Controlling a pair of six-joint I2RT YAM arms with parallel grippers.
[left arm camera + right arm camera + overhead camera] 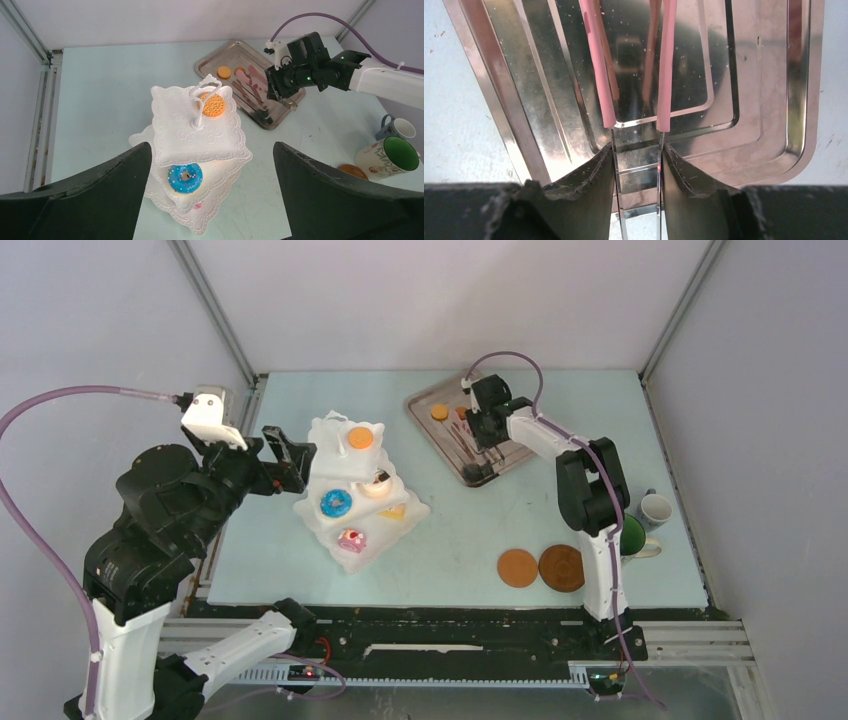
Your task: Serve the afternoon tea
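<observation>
The white three-tier stand [325, 430] sits left of centre with an orange biscuit [360, 438] on top, a blue doughnut [336, 503], a yellow cake slice [392, 511] and a pink doughnut [351, 539] lower down. My left gripper [211, 150] hangs open above the stand [170, 105], nothing between its fingers. My right gripper [638, 152] is shut on the metal arms of the pink tongs [599, 65], over the silver tray [764, 75]. An orange biscuit [439, 412] lies on the tray's far end.
Two brown coasters [517, 567] [562, 567] lie near the front right. The green-lined mug [392, 157] and small white cup [400, 128] stand at the right edge beside the right arm. Frame posts rise at the back corners.
</observation>
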